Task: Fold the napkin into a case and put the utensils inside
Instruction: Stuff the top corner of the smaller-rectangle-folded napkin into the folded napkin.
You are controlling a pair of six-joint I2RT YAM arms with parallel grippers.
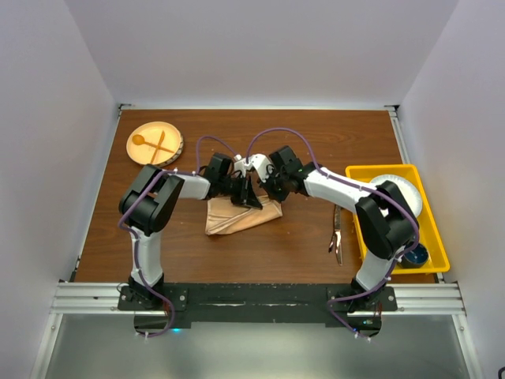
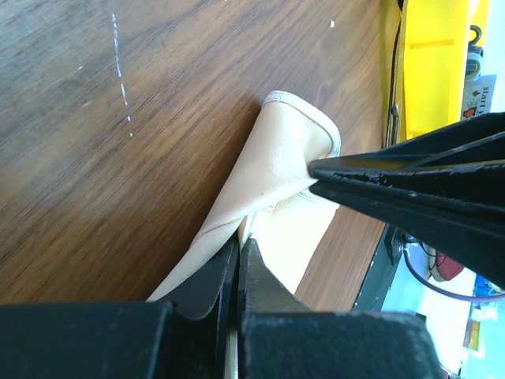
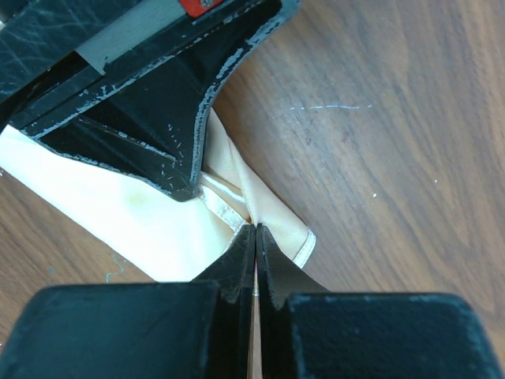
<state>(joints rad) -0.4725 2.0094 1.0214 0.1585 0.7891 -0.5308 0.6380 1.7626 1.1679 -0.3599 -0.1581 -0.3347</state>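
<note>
The peach-orange satin napkin (image 1: 237, 219) lies partly folded and bunched at the middle of the table. My left gripper (image 1: 239, 189) is shut on its upper edge; in the left wrist view the cloth (image 2: 268, 181) runs into the closed jaws (image 2: 238, 246). My right gripper (image 1: 268, 188) is shut on the same upper edge a little to the right; in the right wrist view the hemmed cloth (image 3: 268, 209) is pinched at the fingertips (image 3: 256, 229). The two grippers are close together. Metal tongs (image 1: 337, 233) lie on the table left of the yellow bin.
A round wooden plate (image 1: 155, 143) with a pale wooden spoon and fork sits at the back left. A yellow bin (image 1: 432, 229) at the right holds a white plate (image 1: 404, 189) and a dark blue cup (image 1: 416, 255).
</note>
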